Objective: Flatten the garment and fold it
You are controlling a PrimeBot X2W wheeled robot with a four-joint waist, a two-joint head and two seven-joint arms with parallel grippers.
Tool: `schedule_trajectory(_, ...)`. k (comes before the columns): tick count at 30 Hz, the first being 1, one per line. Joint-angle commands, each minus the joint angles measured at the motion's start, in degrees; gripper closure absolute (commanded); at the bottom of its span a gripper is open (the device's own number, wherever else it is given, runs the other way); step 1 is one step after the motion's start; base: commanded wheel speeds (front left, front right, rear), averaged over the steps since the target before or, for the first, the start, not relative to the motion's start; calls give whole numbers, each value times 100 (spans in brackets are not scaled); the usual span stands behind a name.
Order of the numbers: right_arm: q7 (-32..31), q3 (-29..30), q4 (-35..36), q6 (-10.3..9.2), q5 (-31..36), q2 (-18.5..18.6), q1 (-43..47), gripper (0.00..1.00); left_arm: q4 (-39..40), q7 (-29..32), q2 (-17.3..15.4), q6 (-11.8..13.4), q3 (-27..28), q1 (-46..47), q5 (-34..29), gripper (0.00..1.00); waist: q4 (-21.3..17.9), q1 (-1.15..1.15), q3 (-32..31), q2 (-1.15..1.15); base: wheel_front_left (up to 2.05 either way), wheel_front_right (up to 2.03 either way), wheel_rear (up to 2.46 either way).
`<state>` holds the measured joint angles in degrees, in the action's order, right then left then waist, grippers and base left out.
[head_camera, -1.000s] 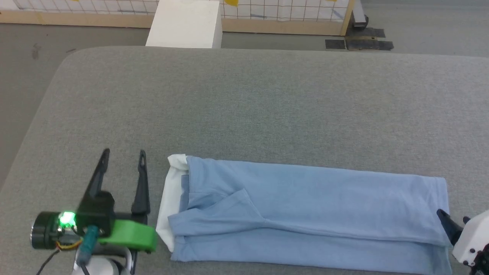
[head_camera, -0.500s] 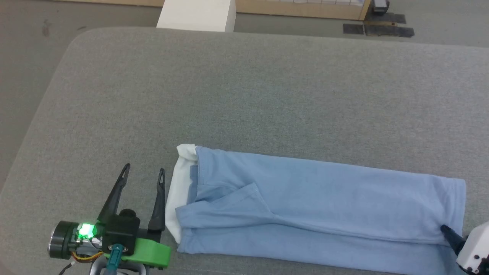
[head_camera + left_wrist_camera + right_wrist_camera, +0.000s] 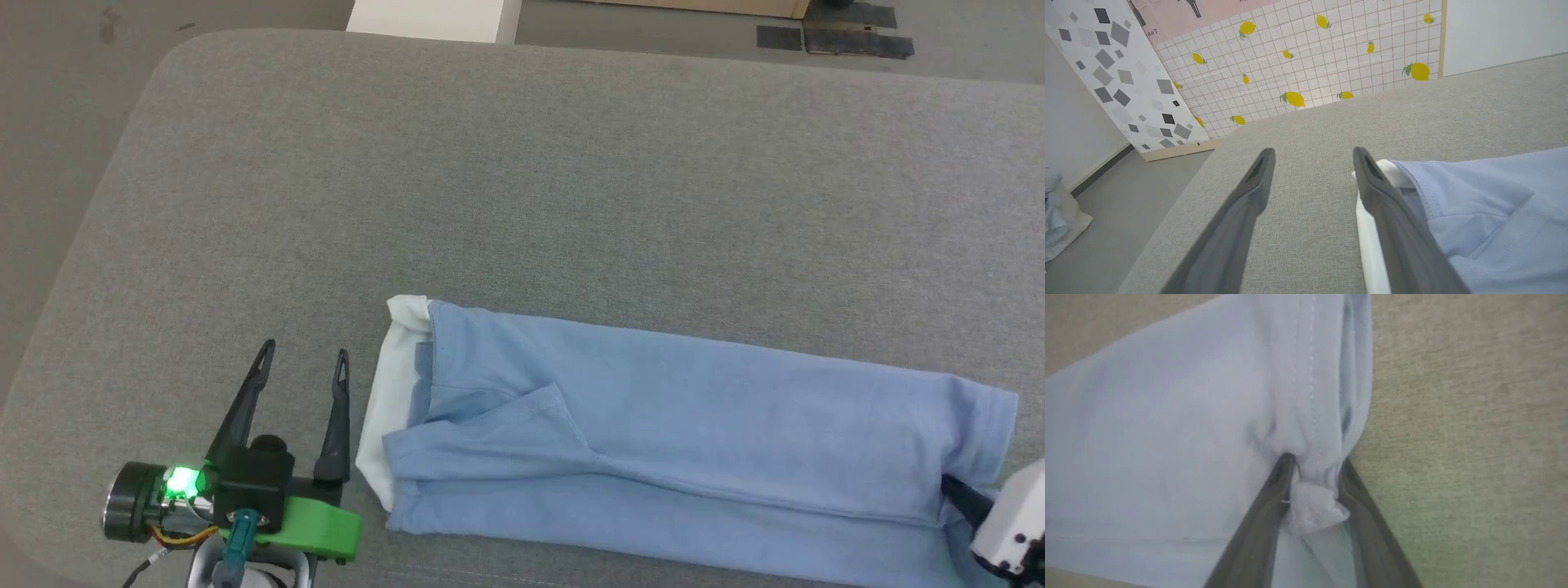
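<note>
Now the garment (image 3: 694,425) lies folded lengthways as a long strip on the grey table (image 3: 522,204). Its white collar (image 3: 384,392) end is just right of the left gripper (image 3: 304,353), and its hem (image 3: 1310,396) end is in the right gripper (image 3: 1314,461). Change vs a second ago: the right gripper's jaws stood wide at the hem corner. They've now narrowed and pinch a bunched wad of hem between both fingers, and the cloth just past the tips puckers where it lay flat. Left gripper still wide, nothing in it, fingers pointing away from the robot alongside the collar, a bit nearer it than before. Touching or not, can't tell. Head camera has tipped down: the white box (image 3: 433,16) past the table's far edge and the black mats (image 3: 833,37) slid to the top of the view, so that's not scene movement
</note>
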<state>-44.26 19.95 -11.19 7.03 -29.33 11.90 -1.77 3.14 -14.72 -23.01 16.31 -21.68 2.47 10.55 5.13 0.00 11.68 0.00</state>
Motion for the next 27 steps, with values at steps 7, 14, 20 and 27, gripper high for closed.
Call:
schedule_trajectory(7,401,-194,-21,46,-162,43,74,100,-88,-28,149,-183,177,-51,-133,0,-70,0,-145,0,0,0,0)
schedule_trajectory(14,906,148,-155,46,66,654,-7,100,-127,-28,291,-355,312,-86,-151,0,-116,0,-221,0,0,0,0)
schedule_trajectory(20,1237,529,-546,46,465,1103,-88,100,-185,-28,375,-453,420,-132,-200,0,-132,0,-293,0,0,0,0)
schedule_trajectory(27,1167,45,-265,46,316,1197,-29,100,-286,-28,455,-557,556,-238,-225,0,-175,0,-536,0,0,0,0)
